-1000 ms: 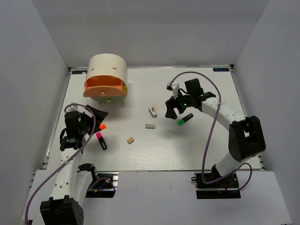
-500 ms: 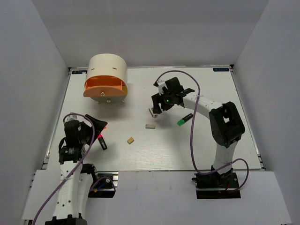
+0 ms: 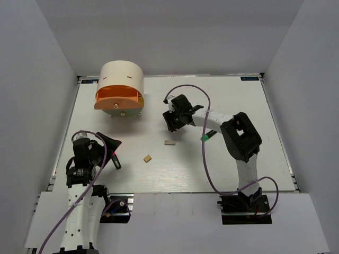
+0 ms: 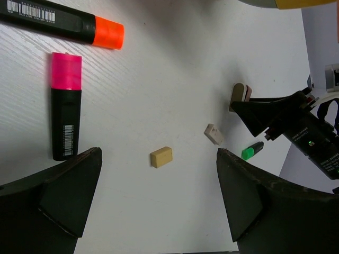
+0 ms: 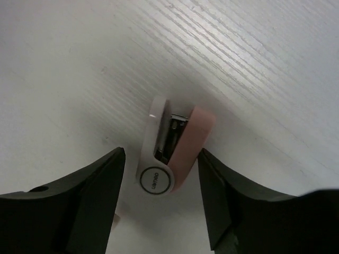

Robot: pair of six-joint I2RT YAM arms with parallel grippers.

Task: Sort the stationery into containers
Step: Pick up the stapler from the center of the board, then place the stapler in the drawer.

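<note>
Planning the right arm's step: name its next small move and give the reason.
Probably close the right gripper on the small white-and-pink clip-like piece. The wrist view shows it lying on the white table between the open fingers, with a gap at one side, so nothing seems gripped yet.

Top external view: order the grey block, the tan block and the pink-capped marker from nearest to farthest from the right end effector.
1. Grey block, just on the base side of the right end effector.
2. Tan block, farther down and left.
3. Pink-capped marker, far left side.
</note>
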